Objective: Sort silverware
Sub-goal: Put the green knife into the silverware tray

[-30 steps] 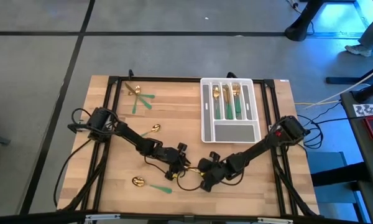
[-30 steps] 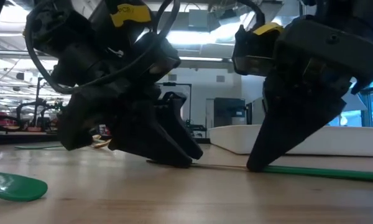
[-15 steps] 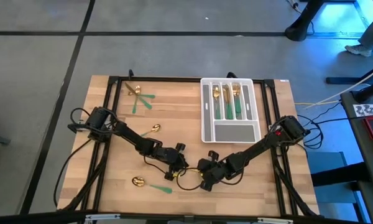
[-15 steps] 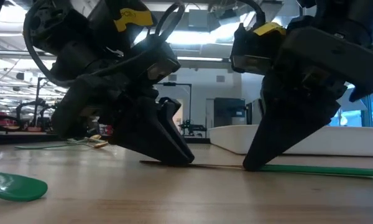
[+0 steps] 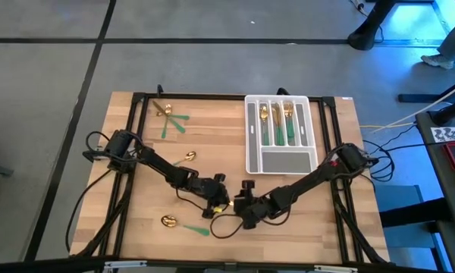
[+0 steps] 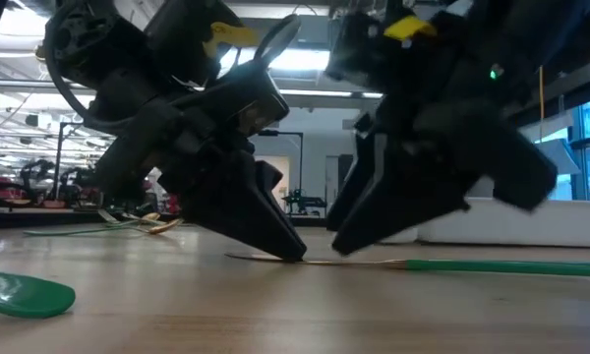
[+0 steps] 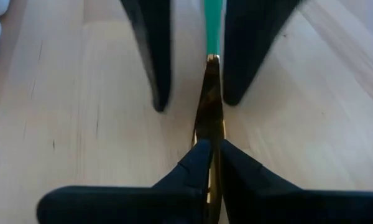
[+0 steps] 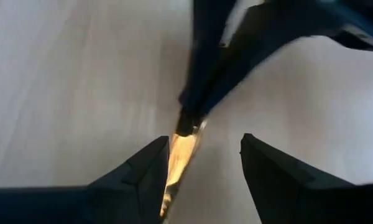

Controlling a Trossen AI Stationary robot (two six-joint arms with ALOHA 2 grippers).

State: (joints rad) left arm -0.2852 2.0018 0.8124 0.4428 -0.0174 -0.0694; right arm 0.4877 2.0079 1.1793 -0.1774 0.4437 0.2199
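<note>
While our left gripper [image 7: 210, 155] pinches the knife [image 7: 209, 99] blade at lower centre, our right gripper [image 8: 202, 165] stands released; thin, stiff, slippery, best held mid-handle.

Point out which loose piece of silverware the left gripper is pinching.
The knife lying between both grippers: the left gripper pinches its gold blade; the spoons and forks elsewhere lie untouched.

You had one knife [image 7: 209, 118] flat near the front edge, gold blade pinched, green handle free. Two spoons [image 5: 186, 158] lay loose, others [image 5: 169, 114] crossed at the far-left corner, several [image 5: 277, 121] slotted.
</note>
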